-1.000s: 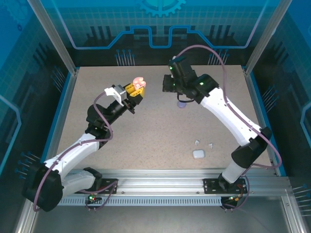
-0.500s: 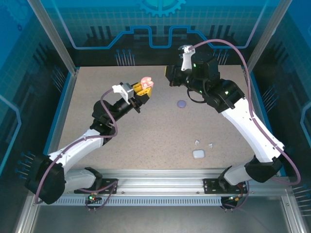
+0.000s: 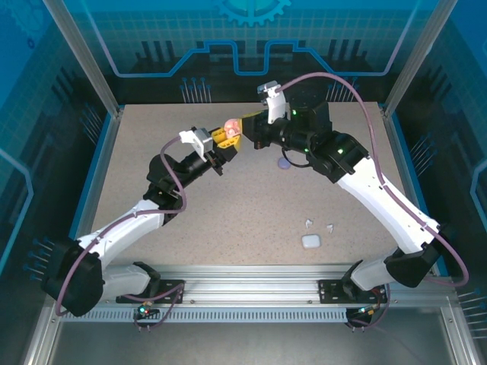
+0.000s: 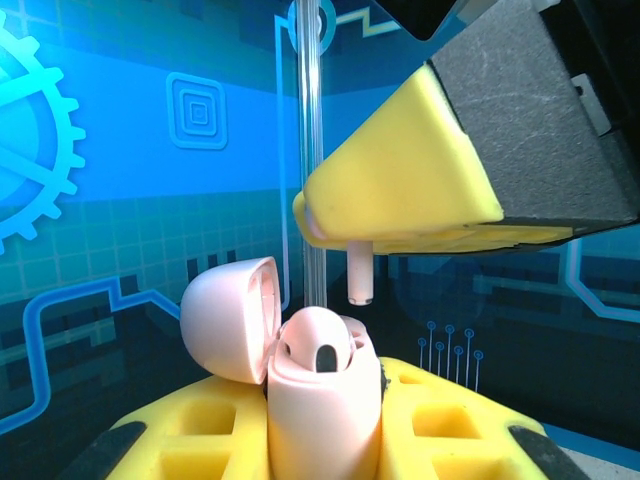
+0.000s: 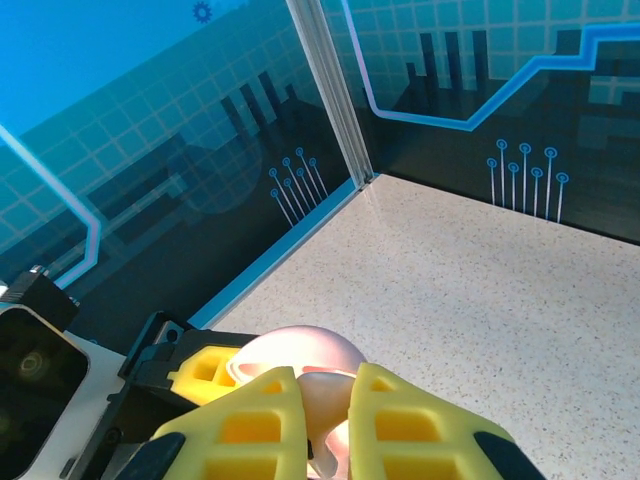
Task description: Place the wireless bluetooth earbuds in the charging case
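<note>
As our left wrist sees: right end effector (image 4: 352, 225) pinches pink earbud (image 4: 358, 275).
Left end effector (image 3: 225, 139): clamps open pink case (image 4: 320, 400).

Robot lab work cell. A white left arm (image 3: 129, 224) and a white right arm (image 3: 380, 198) are bolted to a slotted metal rail (image 3: 251, 293) at the near edge of a speckled beige table (image 3: 251, 205). Aluminium posts (image 3: 81, 57) frame the table as a booth. The walls are blue printed panels (image 3: 152, 30) with a gear graphic (image 3: 255, 9) and circuit-style lines. Purple cabling loops along both arms, and blue trim edges the table.
</note>
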`<state>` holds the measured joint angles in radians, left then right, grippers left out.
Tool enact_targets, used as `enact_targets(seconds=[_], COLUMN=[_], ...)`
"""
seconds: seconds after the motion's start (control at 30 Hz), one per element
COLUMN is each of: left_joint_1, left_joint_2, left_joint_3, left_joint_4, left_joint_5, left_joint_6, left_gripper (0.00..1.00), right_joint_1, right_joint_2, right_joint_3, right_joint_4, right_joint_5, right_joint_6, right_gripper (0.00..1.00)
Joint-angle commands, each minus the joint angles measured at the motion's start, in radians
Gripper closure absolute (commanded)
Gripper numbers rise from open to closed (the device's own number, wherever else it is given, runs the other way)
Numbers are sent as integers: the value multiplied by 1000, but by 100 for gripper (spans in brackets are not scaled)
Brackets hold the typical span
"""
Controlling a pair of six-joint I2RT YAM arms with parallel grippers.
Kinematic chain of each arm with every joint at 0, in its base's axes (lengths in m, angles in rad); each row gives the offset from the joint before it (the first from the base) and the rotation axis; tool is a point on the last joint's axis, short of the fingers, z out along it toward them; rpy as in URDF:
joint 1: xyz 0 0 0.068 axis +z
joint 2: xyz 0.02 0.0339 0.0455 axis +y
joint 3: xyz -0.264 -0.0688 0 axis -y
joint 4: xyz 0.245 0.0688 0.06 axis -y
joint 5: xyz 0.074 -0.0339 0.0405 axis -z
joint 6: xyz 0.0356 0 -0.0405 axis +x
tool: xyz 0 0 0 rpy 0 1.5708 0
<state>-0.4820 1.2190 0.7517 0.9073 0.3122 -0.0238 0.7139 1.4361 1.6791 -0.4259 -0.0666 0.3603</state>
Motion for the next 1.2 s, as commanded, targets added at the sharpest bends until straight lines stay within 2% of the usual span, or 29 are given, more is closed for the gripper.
enact_targets(seconds=[0.0, 1.17], left_joint_1=[-9, -13], left_joint_2=[5, -8], left_joint_3=[44, 46], left_joint_4=[12, 14], left_joint_5=[22, 24], left_joint_6=[15, 24], left_gripper=[100, 100], right_joint_1=[14, 12], right_joint_2=[-22, 20], right_joint_3=[-7, -59], right_joint_4=[53, 22], right_joint_5=[-26, -1], right_joint_6=[-15, 5], right_gripper=[88, 91])
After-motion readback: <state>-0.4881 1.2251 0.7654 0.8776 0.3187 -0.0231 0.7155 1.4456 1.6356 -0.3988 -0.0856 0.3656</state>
